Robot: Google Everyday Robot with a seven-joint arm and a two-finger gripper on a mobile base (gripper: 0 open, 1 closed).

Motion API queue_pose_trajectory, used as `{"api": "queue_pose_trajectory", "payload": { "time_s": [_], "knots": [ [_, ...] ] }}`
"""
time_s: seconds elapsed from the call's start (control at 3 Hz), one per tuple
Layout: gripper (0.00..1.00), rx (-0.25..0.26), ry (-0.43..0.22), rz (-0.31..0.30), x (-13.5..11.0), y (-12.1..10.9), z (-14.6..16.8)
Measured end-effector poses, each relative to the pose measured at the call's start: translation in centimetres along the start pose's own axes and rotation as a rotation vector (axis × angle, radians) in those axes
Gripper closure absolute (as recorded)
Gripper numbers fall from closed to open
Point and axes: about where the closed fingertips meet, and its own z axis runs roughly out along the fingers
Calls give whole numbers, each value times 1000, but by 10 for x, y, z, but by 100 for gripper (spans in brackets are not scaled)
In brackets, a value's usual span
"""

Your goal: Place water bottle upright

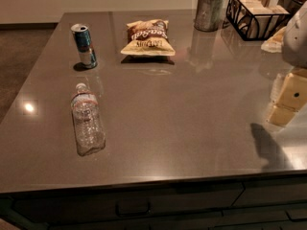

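Note:
The water bottle (pixel 87 119) is a small clear ribbed plastic bottle with a white cap and a thin reddish label band. It lies on its side on the grey counter (pixel 182 109) at the front left, cap pointing toward the far side. My gripper (pixel 287 103), with yellowish parts below a white arm, hangs over the counter's right edge, far to the right of the bottle and apart from it. It holds nothing that I can see.
A blue-and-silver can (pixel 84 45) stands upright behind the bottle. A chip bag (pixel 148 37) lies at the back middle. A metal cup (pixel 209 11) and a black wire basket (pixel 254 14) stand at the back right. The counter's front edge is close below the bottle.

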Motion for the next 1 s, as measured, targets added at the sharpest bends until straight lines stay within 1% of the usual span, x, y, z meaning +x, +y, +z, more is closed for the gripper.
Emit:
{"api": "queue_pose_trajectory", "payload": {
  "time_s": [0.33, 0.67, 1.0],
  "knots": [
    [0, 1, 0, -9, -5, -3, 2],
    [0, -28, -24, -37, -26, -5, 15],
    [0, -65, -45, -44, -54, -11, 30]
  ]
}}
